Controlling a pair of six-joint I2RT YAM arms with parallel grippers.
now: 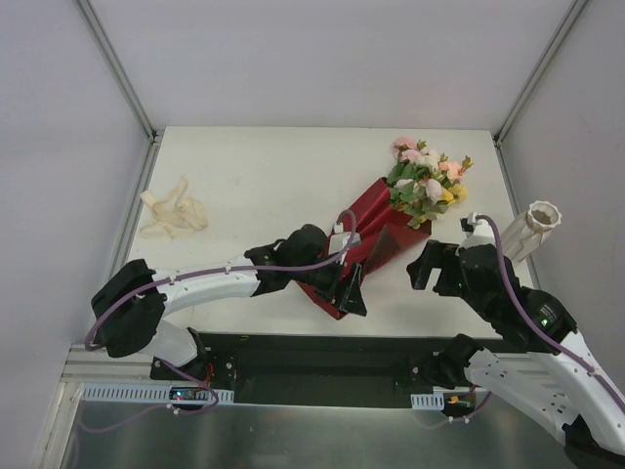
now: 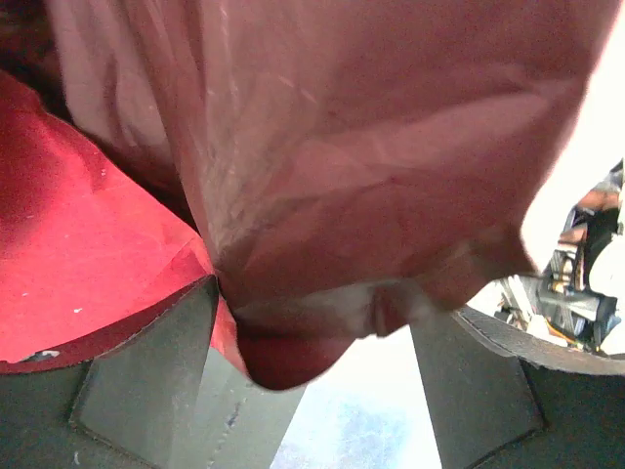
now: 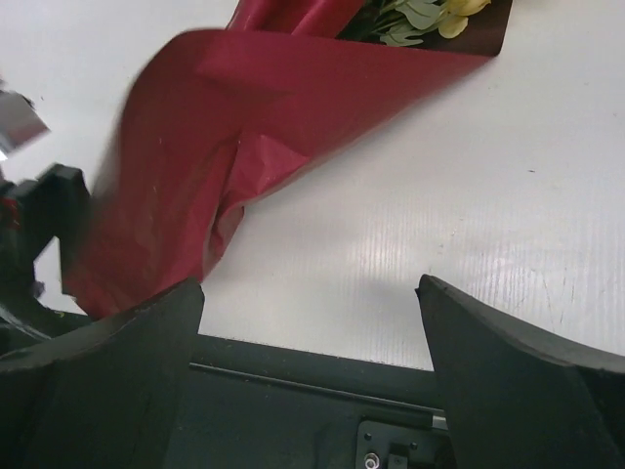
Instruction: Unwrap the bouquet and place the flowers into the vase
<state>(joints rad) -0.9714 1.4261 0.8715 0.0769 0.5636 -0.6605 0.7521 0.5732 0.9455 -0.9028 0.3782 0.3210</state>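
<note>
The bouquet lies slantwise on the white table, its maroon paper [image 1: 376,230] loosened and its pink, cream and yellow flowers [image 1: 425,176] at the far end. My left gripper [image 1: 347,285] sits at the near, stem end of the wrap. In the left wrist view a hanging fold of the paper [image 2: 371,147] droops between the wide-apart fingers and touches the left finger [image 2: 166,371]; the left gripper [image 2: 314,303] is open. My right gripper [image 1: 430,269] hovers right of the wrap, open and empty [image 3: 311,285], with the paper [image 3: 195,127] and yellow flowers [image 3: 420,15] ahead. The white ribbed vase [image 1: 535,227] stands at the right edge.
A loose cream ribbon [image 1: 174,215] lies at the table's left side. The table's dark front edge [image 3: 322,381] runs just below the right gripper. Grey walls and metal frame posts close in the table on three sides.
</note>
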